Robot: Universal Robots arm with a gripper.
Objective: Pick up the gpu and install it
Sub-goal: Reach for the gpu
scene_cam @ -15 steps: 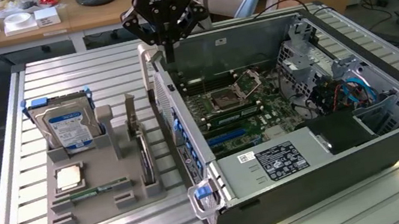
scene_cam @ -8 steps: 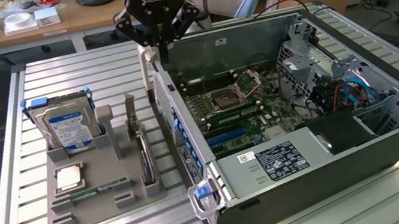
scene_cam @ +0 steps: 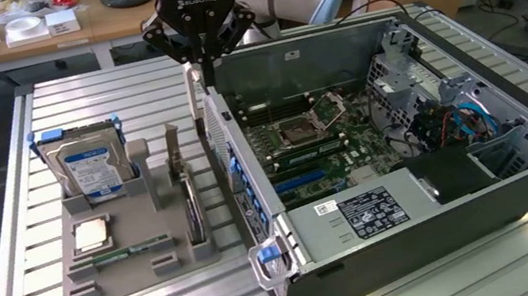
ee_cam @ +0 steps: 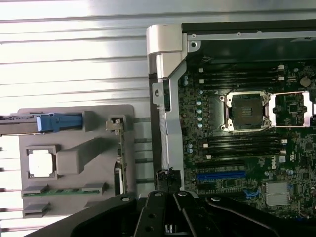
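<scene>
The gpu (scene_cam: 189, 201) stands on its long edge in a slot at the side of the grey tray (scene_cam: 90, 294) nearest the case, its silvery bracket (scene_cam: 172, 143) pointing up. In the wrist view the gpu (ee_cam: 120, 160) is a thin edge-on strip. My gripper (scene_cam: 205, 63) hangs shut and holding nothing above the rear wall of the open computer case (scene_cam: 450, 229), to the exterior view's right of the gpu and higher. Its black fingertips (ee_cam: 167, 177) meet over the case's metal edge. On the motherboard a blue card slot (scene_cam: 302, 182) (ee_cam: 221, 175) lies bare.
The tray also holds a silver hard drive (scene_cam: 90, 167) upright, a processor (scene_cam: 92, 234) and a green memory stick (scene_cam: 123, 253). Cables and a drive cage (scene_cam: 464, 122) fill the case's far end. A wooden desk (scene_cam: 31, 42) stands behind the slatted metal table (scene_cam: 458, 276).
</scene>
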